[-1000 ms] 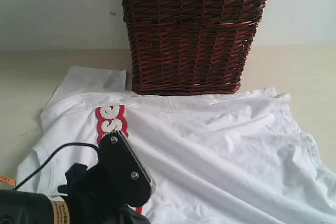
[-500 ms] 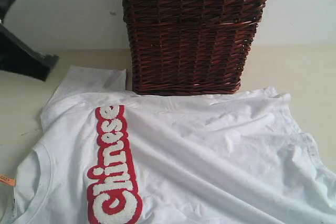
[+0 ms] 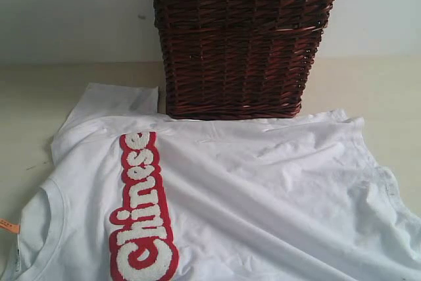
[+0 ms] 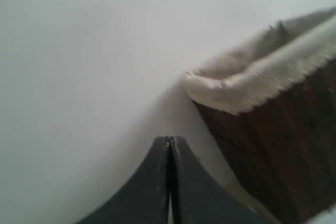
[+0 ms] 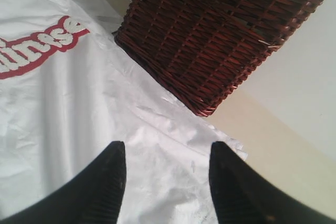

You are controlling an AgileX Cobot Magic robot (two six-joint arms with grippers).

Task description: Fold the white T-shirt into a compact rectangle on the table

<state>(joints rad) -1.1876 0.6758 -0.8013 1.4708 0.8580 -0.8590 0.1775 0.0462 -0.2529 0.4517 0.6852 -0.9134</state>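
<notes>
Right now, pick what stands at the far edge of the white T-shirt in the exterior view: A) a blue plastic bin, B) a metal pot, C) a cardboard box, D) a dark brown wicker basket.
D: a dark brown wicker basket stands on the table, just beyond the white T-shirt.

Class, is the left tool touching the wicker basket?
Apart. The left wrist view shows a pale gap between the shut left tool and the wicker basket.
</notes>
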